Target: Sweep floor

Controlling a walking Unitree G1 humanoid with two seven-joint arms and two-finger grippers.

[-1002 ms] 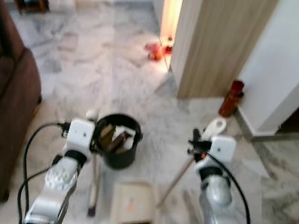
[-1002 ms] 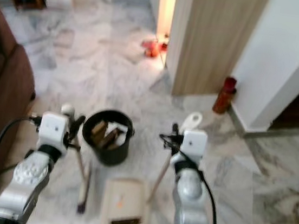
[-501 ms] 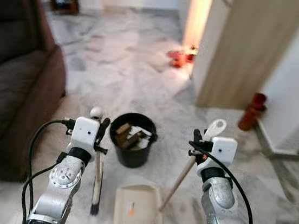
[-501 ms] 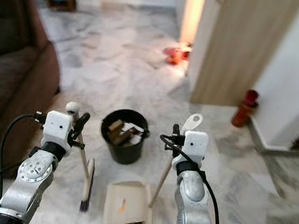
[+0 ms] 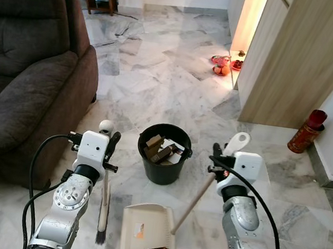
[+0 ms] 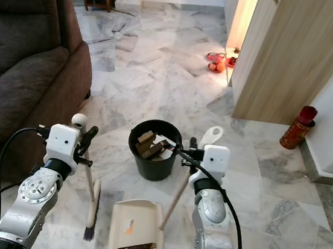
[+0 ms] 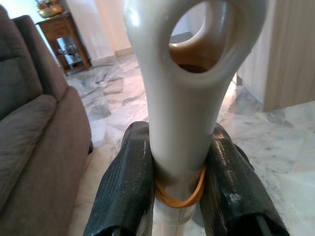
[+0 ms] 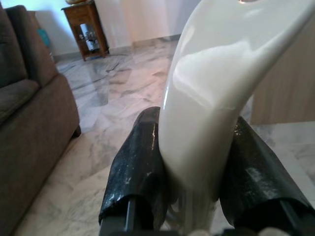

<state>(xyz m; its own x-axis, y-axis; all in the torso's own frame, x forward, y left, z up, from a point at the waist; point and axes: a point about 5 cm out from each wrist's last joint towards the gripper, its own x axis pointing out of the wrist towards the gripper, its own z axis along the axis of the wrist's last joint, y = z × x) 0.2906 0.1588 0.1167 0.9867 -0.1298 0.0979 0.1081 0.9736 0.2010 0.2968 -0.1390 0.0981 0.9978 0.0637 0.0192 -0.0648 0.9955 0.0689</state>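
Broom handle is pinched tight in the left tool, bristles on the floor. Right tool clamps the dustpan handle, pan flat beside the brush, bin just ahead, so dumping looks easy.

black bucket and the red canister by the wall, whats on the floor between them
Bare marble floor, in the left eye view, between the black bucket and the red canister; only the dustpan handle rises near.

sofa cut off at frame edge; bin contents unclear.
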